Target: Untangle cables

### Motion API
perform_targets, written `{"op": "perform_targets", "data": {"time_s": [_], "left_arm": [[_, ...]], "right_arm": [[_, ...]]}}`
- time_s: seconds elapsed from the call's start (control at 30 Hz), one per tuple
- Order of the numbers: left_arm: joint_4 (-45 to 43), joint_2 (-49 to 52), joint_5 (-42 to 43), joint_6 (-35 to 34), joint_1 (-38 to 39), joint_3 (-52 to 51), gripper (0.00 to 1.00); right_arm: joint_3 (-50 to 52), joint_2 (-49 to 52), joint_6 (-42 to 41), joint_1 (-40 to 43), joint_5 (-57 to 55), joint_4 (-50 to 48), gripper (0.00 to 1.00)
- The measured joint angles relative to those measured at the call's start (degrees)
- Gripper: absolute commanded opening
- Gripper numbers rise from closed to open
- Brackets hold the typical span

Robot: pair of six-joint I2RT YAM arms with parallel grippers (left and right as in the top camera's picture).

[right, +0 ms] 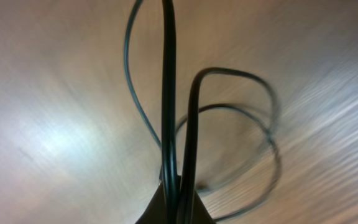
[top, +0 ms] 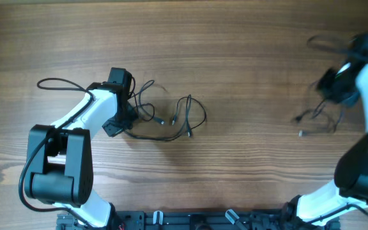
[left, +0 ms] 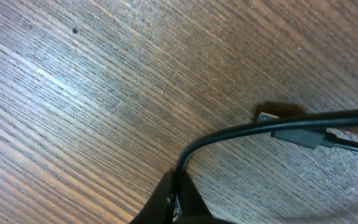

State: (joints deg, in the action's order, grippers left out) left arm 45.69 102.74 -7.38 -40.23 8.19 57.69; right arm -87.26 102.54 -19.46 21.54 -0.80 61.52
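The left tool [top: 130, 114] is pinching one strand at the left edge of the cables [top: 168, 120]. Their loops are lying flat on the surface [top: 235, 51] and stretching away from that tool to its right, so this arm is sitting much the nearer. The right tool [top: 331, 89], well apart at the far right, is pressing shut on two strands of a second cable [top: 318, 118] trailing beneath it.

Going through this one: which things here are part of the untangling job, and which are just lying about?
Part of the job:
- tangled cables, one strand pinched by the left gripper
- hanging cables, clamped in the right gripper

Just there:
- wire loop wired to the left arm
- wooden table
- black rail at the near edge
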Motion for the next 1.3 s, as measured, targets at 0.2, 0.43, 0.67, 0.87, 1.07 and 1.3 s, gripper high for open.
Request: {"op": "perform_targets", "data": {"time_s": [0.2, 0.43, 0.67, 0.87, 1.07, 1.3], "left_arm": [[0.0, 0.0, 0.2, 0.0, 0.0, 0.0, 0.05], [0.0, 0.0, 0.2, 0.0, 0.0, 0.0, 0.05], [-0.1, 0.0, 0.2, 0.0, 0.0, 0.0, 0.04], [-11.1, -0.2, 8.1, 0.1, 1.7, -0.5, 0.04], [-20.4, 0.8, 22.1, 10.3, 18.8, -1.2, 0.08], [-12.0, -9.0, 23.9, 14.9, 10.3, -1.6, 0.37]], "right_arm": [[-7.9, -5.0, 0.0, 12.1, -0.4, 1.4, 0.04], [-7.8, -5.0, -0.2, 17.0, -0.5, 2.4, 0.82], [-7.8, -5.0, 0.3, 17.0, 8.9, 3.3, 0.97], [-7.8, -5.0, 3.8, 12.3, 14.9, 11.4, 0.95], [-7.8, -5.0, 8.1, -4.9, 15.5, 15.2, 0.95], [6.0, -5.0, 8.0, -24.0, 15.8, 11.0, 0.91]]}}
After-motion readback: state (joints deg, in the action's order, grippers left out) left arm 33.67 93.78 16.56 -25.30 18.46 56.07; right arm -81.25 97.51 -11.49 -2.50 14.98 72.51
